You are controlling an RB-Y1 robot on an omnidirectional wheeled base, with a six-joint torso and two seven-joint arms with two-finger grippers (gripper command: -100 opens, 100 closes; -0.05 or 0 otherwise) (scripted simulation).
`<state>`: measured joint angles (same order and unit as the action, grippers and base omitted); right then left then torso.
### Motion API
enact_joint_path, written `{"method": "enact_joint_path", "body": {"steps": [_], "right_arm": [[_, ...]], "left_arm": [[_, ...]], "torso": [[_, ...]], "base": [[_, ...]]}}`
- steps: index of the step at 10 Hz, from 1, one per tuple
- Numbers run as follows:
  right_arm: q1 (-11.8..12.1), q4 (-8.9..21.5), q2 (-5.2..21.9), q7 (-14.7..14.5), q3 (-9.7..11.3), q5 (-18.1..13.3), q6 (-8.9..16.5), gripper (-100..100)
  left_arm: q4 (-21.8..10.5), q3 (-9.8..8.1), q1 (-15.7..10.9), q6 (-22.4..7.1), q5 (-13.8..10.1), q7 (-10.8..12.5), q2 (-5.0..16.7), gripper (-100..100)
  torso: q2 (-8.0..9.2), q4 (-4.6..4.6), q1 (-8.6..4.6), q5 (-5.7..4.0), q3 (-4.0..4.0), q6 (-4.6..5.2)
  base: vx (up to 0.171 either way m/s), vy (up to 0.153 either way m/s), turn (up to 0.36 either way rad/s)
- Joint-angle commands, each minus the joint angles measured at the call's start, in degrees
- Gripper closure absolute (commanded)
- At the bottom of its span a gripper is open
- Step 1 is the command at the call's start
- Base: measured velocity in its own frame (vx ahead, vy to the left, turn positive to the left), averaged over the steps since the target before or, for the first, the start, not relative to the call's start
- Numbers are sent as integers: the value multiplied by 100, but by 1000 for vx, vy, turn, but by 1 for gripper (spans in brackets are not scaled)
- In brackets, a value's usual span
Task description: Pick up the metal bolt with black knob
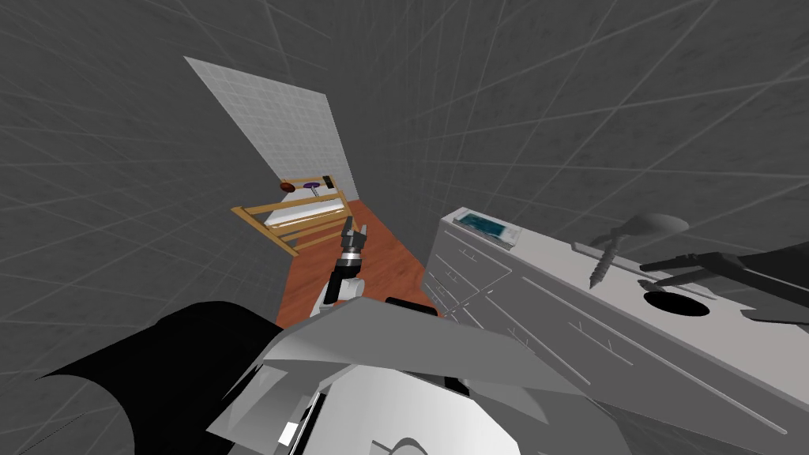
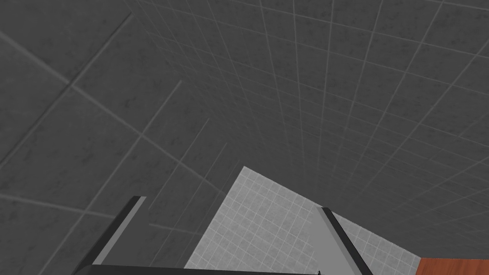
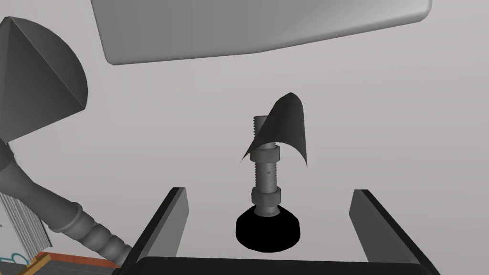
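Observation:
The metal bolt [image 3: 266,174] has a threaded shaft with two nuts and a round black knob [image 3: 268,232]. It rests on a white cabinet top [image 3: 391,119]. My right gripper [image 3: 270,192] is open, one finger on each side of the bolt and clear of it. A dark curved flap [image 3: 286,129] covers part of the shaft's far end. In the head view the black knob [image 1: 675,302] shows as a disc just under the right gripper [image 1: 671,268]. My left gripper [image 1: 349,237] is raised in front of me over the floor, and its fingers [image 2: 119,229] stand open.
A grey lamp [image 3: 38,95] with a turned stem lies beside the bolt on the cabinet [image 1: 553,316], which has drawers. A teal-topped box [image 1: 490,227] sits at its far end. A wooden rack [image 1: 300,217] stands beyond the red-brown floor [image 1: 379,268].

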<state>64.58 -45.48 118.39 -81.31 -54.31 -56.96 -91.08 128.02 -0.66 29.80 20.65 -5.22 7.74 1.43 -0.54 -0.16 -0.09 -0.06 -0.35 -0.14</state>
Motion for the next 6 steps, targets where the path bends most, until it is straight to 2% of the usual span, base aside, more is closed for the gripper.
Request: {"method": "enact_joint_path", "body": {"steps": [1,2,4,5,6], "right_arm": [[186,147,164,-142,-5,9,-286,-100],[186,147,164,-142,-5,9,-334,-100],[382,218,298,-248,2,-7,-750,-100],[422,230,322,-267,6,-10,-870,-100],[393,245,318,-247,2,-3,-782,-100]], "left_arm": [[0,0,0,0,0,0,0,0],[0,0,0,0,0,0,0,0],[0,0,0,0,0,0,0,0],[0,0,0,0,0,0,0,0],[0,0,0,0,0,0,0,0]], "torso": [[0,0,0,0,0,0],[1,0,-2,0,1,0],[8,2,-1,0,5,1],[8,2,-4,-1,5,1],[7,2,-3,-1,4,0]], "base": [[46,-23,0],[35,-19,4],[36,-21,1],[35,-21,-1],[14,-8,4]]}}
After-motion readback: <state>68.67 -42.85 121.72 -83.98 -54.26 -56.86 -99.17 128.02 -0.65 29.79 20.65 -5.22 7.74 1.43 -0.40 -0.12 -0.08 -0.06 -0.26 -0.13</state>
